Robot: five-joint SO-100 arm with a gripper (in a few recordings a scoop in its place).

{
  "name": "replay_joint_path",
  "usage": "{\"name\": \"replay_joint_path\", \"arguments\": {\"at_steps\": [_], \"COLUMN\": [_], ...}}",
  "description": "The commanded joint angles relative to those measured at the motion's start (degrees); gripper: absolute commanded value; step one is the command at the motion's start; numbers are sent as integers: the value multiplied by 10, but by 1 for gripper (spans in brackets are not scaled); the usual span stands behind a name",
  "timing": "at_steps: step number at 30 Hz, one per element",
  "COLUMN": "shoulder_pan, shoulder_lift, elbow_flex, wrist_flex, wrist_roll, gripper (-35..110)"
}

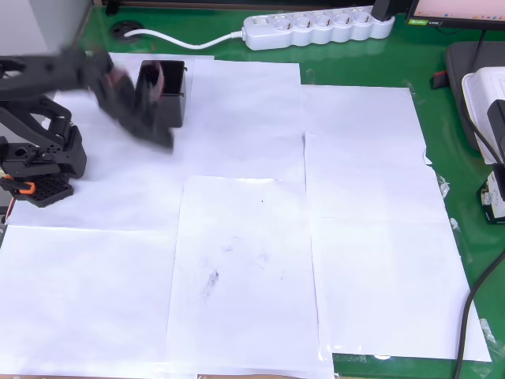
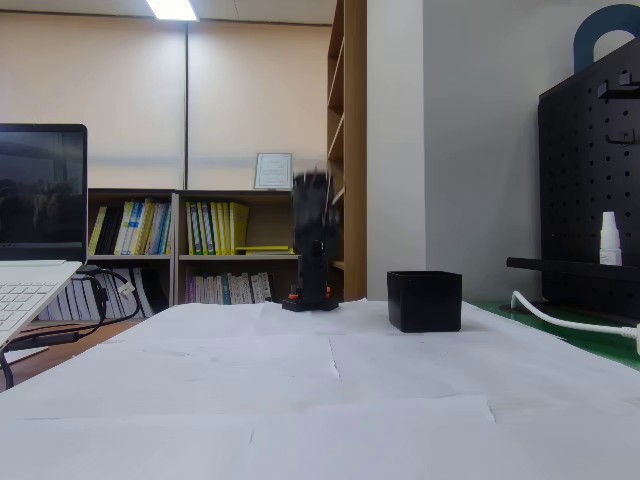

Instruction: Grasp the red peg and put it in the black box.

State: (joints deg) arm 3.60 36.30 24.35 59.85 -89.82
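The black box (image 1: 180, 101) stands open-topped on the white paper at the upper left of the overhead view, and in the fixed view the black box (image 2: 425, 300) sits right of centre. My gripper (image 1: 150, 126) is a motion-blurred dark smear lying across the box's left and front side, so how its jaws stand is unreadable. A faint reddish tinge (image 1: 155, 79) shows at the box's opening, too blurred to call the red peg. In the fixed view the arm (image 2: 314, 235) is raised and blurred behind the table.
The arm's base (image 1: 39, 162) stands at the left edge. White paper sheets (image 1: 252, 260) cover the green mat. A power strip (image 1: 316, 28) and its cable lie along the far edge. A laptop (image 2: 30, 285) sits at the left of the fixed view.
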Motion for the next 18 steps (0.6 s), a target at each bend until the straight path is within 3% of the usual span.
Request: {"name": "replay_joint_path", "arguments": {"at_steps": [1,8,10,13,18], "shoulder_pan": [-4,-40,-26,-22,-20], "shoulder_lift": [-142,-316,-363,-412,-461], "elbow_flex": [-68,-142,-166,-184,-184], "wrist_flex": [79,172,216,229,256], "wrist_roll": [4,33,-31,42,28], "gripper": [0,0,0,0,0]}}
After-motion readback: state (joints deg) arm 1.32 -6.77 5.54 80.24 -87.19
